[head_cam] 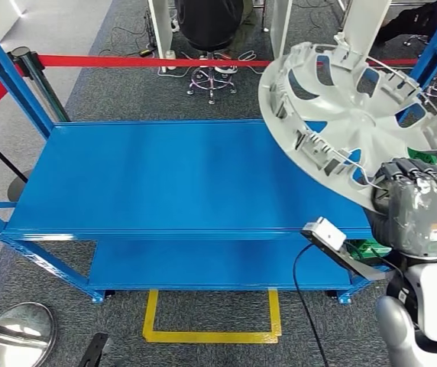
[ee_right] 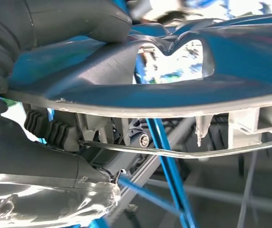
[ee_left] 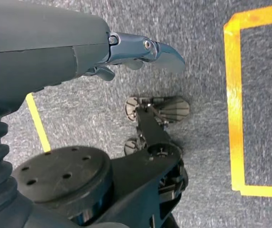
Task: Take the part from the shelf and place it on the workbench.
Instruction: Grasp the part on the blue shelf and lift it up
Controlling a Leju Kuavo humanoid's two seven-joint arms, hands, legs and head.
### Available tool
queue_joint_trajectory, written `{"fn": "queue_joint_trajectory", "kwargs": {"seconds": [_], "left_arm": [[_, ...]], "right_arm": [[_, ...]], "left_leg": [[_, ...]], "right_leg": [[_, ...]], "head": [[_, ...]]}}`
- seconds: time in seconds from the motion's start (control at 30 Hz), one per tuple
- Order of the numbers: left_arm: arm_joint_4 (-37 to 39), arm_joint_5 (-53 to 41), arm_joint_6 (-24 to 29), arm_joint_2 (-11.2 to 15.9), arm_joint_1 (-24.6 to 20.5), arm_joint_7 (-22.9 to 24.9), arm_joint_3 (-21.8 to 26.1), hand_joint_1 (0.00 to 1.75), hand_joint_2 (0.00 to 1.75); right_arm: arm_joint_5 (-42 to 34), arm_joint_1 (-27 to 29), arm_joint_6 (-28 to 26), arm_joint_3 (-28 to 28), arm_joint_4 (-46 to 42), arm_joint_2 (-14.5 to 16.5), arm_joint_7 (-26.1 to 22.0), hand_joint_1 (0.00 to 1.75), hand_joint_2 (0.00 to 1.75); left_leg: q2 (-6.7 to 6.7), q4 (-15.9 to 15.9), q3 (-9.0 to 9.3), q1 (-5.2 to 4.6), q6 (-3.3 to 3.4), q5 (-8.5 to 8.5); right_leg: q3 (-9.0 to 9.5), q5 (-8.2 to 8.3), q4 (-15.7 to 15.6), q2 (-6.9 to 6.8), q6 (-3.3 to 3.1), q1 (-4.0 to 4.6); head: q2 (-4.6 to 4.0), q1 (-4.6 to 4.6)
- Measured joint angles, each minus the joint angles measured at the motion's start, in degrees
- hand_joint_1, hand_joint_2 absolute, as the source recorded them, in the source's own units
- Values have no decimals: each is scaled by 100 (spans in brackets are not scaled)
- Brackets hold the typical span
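Above shelf [head_cam: 164, 180] right end | part [head_cam: 348, 107] rim between right hand [head_cam: 418, 206] fingers [ee_right: 48, 128]

**Grey covers, silver shells, black cable**

The right hand [head_cam: 418, 200] has dark fingers and a grey body wrapped in glossy clear film, with a small orange-and-white label on it. Below it sits a black wrist ring, then a rounded silver-white arm shell [head_cam: 418, 325]. A black cable [head_cam: 305, 306] runs beside it. The left hand [ee_left: 91, 52] shows a ribbed dark-grey cover, a smooth grey thumb and bluish metal fingers [ee_left: 152, 50] with round screws.
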Motion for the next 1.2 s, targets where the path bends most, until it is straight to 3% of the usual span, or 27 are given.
{"fn": "queue_joint_trajectory", "kwargs": {"seconds": [0.4, 0.8, 0.87, 0.93, 1.0, 1.1, 1.13, 1.2], "left_arm": [[-20, -65, 22, -80, 22, 227, 94, 0, 175], [-57, -93, 29, -112, 21, 237, 99, 0, 175], [-67, -108, 22, -122, 19, 235, 99, 0, 175], [-82, -123, 9, -154, 14, 232, 100, 0, 175], [-92, -131, -1, -185, 11, 231, 101, 0, 175], [-101, -138, -4, -198, 9, 231, 100, 0, 175], [-108, -140, -4, -198, 9, 231, 100, 0, 175], [-121, -143, -4, -195, 13, 231, 100, 0, 175]], "right_arm": [[-877, 741, -756, -83, -1429, 555, -852, 175, 175], [-960, 1006, -825, -83, -1766, 636, -1045, 175, 175], [-956, 1040, -862, -83, -1806, 642, -1086, 175, 175], [-950, 1086, -922, -81, -1857, 644, -1133, 175, 175], [-944, 1113, -954, -80, -1879, 644, -1152, 175, 175], [-914, 1117, -967, -80, -1883, 644, -1156, 175, 175], [-904, 1116, -975, -80, -1887, 644, -1157, 175, 175], [-896, 1119, -989, -81, -1894, 644, -1162, 175, 175]], "left_leg": [[-1, 3, -1, -19, 18, -20], [0, 31, -1, -55, 73, -56], [6, 4, 15, -45, 105, -33], [31, -48, 36, -3, 142, 20], [51, -67, 35, 38, 137, 57], [41, -24, 2, 74, 50, 86], [34, -3, -12, 77, 9, 102], [17, 13, -43, 75, -66, 159]], "right_leg": [[4, -8, -7, 0, 9, -22], [15, -21, -12, 4, 61, -60], [17, -48, -1, 0, 96, -61], [-277, -503, 810, -11, 170, -59], [-419, -764, 1369, -19, 228, -69], [208, -328, 302, -12, 259, -89], [328, -267, 85, 3, 238, -86], [326, -218, 43, 45, 136, -60]], "head": [[0, 0], [0, -1], [0, 1], [0, 8], [0, 14], [0, 15], [0, 14], [0, 7]]}}
